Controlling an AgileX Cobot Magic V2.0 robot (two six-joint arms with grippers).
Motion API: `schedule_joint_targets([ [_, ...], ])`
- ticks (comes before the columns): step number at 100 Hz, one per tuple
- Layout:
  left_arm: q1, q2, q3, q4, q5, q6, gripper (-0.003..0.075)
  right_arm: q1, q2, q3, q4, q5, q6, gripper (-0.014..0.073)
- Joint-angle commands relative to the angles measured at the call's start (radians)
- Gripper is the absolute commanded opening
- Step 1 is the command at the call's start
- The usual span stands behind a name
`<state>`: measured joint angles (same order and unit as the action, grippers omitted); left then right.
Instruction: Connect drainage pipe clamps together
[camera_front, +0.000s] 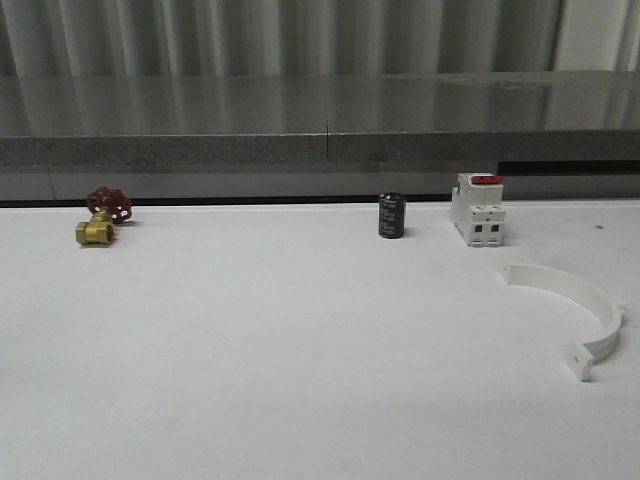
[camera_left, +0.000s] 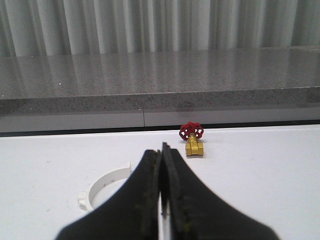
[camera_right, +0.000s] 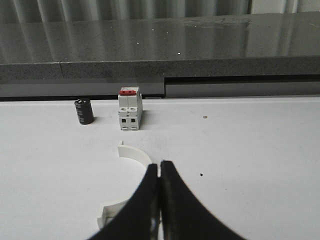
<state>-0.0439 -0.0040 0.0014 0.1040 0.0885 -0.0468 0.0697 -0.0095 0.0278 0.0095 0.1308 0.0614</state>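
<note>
**Both halves still loose, nothing picked up**

The job looks to be at its start: neither clamp is held. The left gripper (camera_left: 161, 200) has its jaws pressed together on nothing; the right gripper (camera_right: 160, 200) is the same, closed and empty.

One clamp (camera_front: 575, 315) lies at the right of the surface (camera_front: 280, 350), arched toward the far right, nearer than the switch block (camera_front: 477, 210). The other clamp (camera_left: 102, 187) lies just beyond the left gripper, partly hidden behind it.

Next, each gripper would need to open and come down over its own clamp's band.

The middle of the surface is bare, good room for joining. The valve (camera_front: 102, 215) and capacitor (camera_front: 391, 216) sit far back, out of the way.
</note>
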Motion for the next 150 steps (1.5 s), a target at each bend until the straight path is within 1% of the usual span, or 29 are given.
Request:
schedule_joint_targets([
  [1,0.001,-0.027,0.044,-0.01,-0.088,-0.008,-0.0021,-0.007,-0.02,-0.017,-0.001,-0.084,-0.011,-0.0068],
  [32,0.001,-0.027,0.044,-0.01,-0.088,-0.008,-0.0021,-0.007,-0.02,-0.017,-0.001,-0.084,-0.011,-0.0068],
  [49,0.001,-0.027,0.042,-0.01,-0.139,-0.008,-0.0021,-0.007,-0.02,-0.017,-0.001,-0.084,-0.011,-0.0068],
  [57,0.001,-0.027,0.022,0.008,-0.129,-0.008,-0.0021,-0.007,-0.02,-0.017,-0.001,-0.084,-0.011,-0.0068],
  [69,0.001,0.006,-0.05,0.002,-0.037,-0.008,-0.0021,-0.007,-0.02,-0.017,-0.001,-0.084,-0.011,-0.0068],
  [87,0.001,0.133,-0.23,-0.044,0.015,-0.008,-0.0021,-0.007,-0.02,-0.017,-0.001,-0.084,-0.011,-0.0068],
  [92,0.001,0.182,-0.296,-0.044,0.064,-0.008,-0.0021,-0.007,-0.02,-0.017,-0.001,-0.084,-0.011,-0.0068],
  [109,0.001,0.362,-0.538,-0.044,0.3,-0.008,-0.0021,-0.007,-0.02,-0.017,-0.001,-0.084,-0.011,-0.0068],
  [123,0.001,0.49,-0.678,-0.044,0.45,-0.008,-0.0021,-0.007,-0.02,-0.017,-0.001,-0.084,-0.011,-0.0068],
  [133,0.001,0.559,-0.728,-0.087,0.537,-0.008,-0.0021,-0.007,-0.02,-0.017,-0.001,-0.084,-0.011,-0.0068],
  [150,0.001,0.619,-0.736,-0.112,0.602,-0.008,-0.0021,-0.007,-0.02,-0.017,-0.001,-0.084,-0.011,-0.0068],
])
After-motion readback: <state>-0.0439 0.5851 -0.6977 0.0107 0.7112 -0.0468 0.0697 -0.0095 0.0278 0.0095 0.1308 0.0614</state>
